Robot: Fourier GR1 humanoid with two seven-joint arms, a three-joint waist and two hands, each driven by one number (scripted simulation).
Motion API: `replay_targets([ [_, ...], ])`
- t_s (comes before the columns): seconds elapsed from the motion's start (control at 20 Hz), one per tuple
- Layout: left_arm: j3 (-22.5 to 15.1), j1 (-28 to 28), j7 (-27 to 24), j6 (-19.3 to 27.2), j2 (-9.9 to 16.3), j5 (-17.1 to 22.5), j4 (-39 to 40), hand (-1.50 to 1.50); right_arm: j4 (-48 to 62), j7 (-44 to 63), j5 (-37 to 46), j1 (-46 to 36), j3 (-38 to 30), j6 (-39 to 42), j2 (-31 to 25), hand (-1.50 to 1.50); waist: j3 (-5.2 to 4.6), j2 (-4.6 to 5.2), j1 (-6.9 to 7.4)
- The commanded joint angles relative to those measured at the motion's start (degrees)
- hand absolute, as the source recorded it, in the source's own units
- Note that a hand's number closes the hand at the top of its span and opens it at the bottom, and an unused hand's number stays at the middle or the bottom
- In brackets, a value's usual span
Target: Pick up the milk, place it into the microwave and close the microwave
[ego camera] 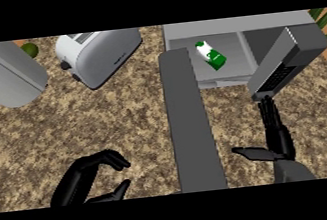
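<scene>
The green-and-white milk carton (211, 55) is lying tilted inside the grey box-shaped microwave (261, 23) at the upper right of the frame, whose long grey door (191, 124) is standing open down the centre. The black right hand (275, 135) at lower right is stretching straight fingers up to the microwave's dark control panel (286, 64), while the black left hand (92, 180) at lower left is curling its fingers around nothing.

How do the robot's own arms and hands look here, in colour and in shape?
Both hands are black and glossy, with slim segmented fingers and a thumb. The left hand shows at the lower left, without any forearm visible. The right hand shows at the lower right, and below it only a short dark grey stub of the forearm appears. No cables, markings or sleeves are visible.
</scene>
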Motion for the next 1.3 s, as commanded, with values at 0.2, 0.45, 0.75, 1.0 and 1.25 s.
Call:
replay_targets([
  [0.2, -3.9, -5.2, -0.6, -0.5, 2.7, -9.6, 5.5, 1.50, -17.9, 0.2, -2.3, 12.4, 3.5, 7.2, -0.6, -1.50, -0.13, -0.20, -1.16],
  [0.45, -9.7, -8.1, -3.4, -0.2, 1.3, -16.6, 13.2, 1.50, -31.7, 6.0, -4.6, 20.3, 5.7, 8.4, -0.9, -1.50, -0.17, -0.05, -1.34],
  [0.75, -14.5, -12.5, -5.5, 2.1, -6.0, -20.4, 22.1, 1.50, -48.8, 9.9, -8.7, 35.0, 6.6, 11.1, -1.9, -1.50, -0.04, 0.28, -0.36],
  [1.0, -23.3, -16.0, -4.3, 9.9, -7.4, -17.2, 26.9, 1.50, -61.7, 17.6, -13.6, 40.6, 5.5, 13.2, -3.7, -1.50, -0.01, 0.34, 0.00],
  [1.25, -32.6, -26.5, -2.6, 18.7, -7.5, -6.6, 34.3, 1.50, -72.4, 22.2, -18.2, 44.7, 5.6, 18.2, -7.0, -1.50, -0.13, 0.59, -2.05],
])
